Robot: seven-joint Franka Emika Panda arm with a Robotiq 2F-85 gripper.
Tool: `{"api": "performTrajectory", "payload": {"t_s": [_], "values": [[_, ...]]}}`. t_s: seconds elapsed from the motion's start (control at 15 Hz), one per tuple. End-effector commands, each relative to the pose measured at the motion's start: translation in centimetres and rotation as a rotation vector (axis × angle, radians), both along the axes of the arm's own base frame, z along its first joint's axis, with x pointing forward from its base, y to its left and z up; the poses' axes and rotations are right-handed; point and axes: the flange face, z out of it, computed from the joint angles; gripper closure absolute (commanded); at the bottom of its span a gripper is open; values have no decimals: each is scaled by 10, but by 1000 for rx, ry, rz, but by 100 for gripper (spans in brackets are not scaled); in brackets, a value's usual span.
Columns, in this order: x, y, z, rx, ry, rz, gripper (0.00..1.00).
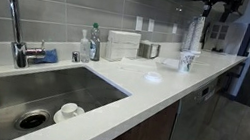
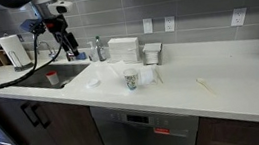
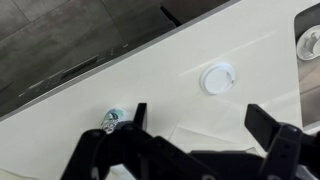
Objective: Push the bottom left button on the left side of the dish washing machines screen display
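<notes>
Wrist view: looks down on a smooth white countertop (image 3: 250, 60), crops the gripper (image 3: 200, 135) at the bottom edge, shows dark angular fingers (image 3: 140, 112) spread well apart, clamped on nothing. Partly covers a small paper cup (image 3: 112, 122) just beside one finger; leaves a round white lid (image 3: 217, 77) plain. In an exterior view, finds the dish washing machine (image 2: 129, 143) under the counter, below that cup: flat grey metallic front, short dark display window, small red label (image 2: 163, 132) below it, lower part cut off. Too small to make out any buttons. Puts the gripper (image 2: 65, 41) high up, well apart from the panel.
</notes>
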Motion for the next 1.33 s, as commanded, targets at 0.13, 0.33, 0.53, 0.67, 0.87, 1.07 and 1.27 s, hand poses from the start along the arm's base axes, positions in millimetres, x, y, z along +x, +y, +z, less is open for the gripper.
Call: {"api": "performTrajectory", "payload": {"t_s": [0.13,0.33,0.53,0.67,0.87,1.07,1.27], "values": [[-4,-32,-29,33,90,21,0],[-13,-72,-57,49,138,29,0],[-28,-109,-84,119,182,76,0],[-39,-127,-104,169,207,100,0],[-56,-139,-132,245,234,153,0],[-66,-139,-159,284,219,201,0],[-67,-138,-193,357,204,170,0]]}}
